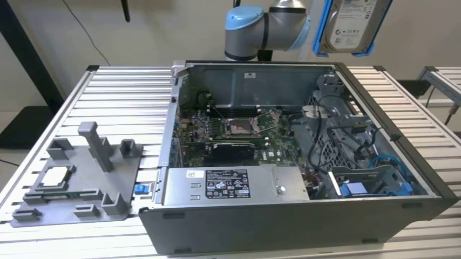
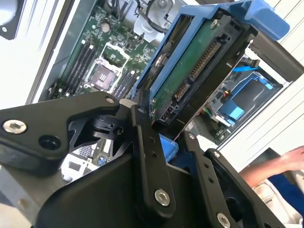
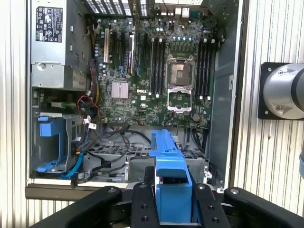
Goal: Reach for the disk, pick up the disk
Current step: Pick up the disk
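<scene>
The disk (image 1: 351, 26), its upper part cut off by the exterior view's edge, hangs in its blue frame above the open computer case (image 1: 288, 162). The tool (image 2: 161, 128) clamps it between black fingers (image 2: 147, 156), arm raised high over the counter (image 1: 108, 91).

Probably a lab: opened computer case (image 1: 288, 162) on slatted aluminium bench (image 1: 108, 102).

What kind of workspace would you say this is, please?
Probably a robotics test bench for computer assembly or disassembly: an open desktop computer case lies on a slatted aluminium table, a grey parts fixture beside it, and the gripper holds the disk above.
</scene>
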Controlling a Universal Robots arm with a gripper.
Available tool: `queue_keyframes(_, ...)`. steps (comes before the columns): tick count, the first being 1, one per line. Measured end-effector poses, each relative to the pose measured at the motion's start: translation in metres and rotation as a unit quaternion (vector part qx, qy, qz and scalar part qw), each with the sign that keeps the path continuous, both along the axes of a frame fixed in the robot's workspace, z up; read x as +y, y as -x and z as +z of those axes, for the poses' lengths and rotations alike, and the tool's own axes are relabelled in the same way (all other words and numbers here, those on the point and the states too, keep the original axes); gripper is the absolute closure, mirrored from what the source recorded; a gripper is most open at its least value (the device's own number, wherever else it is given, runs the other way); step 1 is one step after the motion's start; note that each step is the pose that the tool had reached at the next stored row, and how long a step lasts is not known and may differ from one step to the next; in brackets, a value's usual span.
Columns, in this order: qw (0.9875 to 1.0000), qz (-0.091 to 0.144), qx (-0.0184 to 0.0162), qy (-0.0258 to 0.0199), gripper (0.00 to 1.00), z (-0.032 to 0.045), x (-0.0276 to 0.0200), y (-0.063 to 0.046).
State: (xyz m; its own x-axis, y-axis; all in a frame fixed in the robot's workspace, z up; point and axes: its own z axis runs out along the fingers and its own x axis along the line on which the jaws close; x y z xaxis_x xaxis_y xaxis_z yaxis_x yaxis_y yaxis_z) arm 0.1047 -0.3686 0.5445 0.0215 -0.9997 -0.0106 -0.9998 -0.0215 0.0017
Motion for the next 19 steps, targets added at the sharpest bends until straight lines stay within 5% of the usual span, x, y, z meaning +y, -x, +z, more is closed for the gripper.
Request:
queue_keyframes(6, 1.0000, 0.000, 0.0000, 0.0001, 1.00, 0.0001, -0.0073, 0.0000)
queue_keyframes(19, 1.0000, 0.000, 0.0000, 0.0002, 1.00, 0.0001, -0.0086, 0.0000)
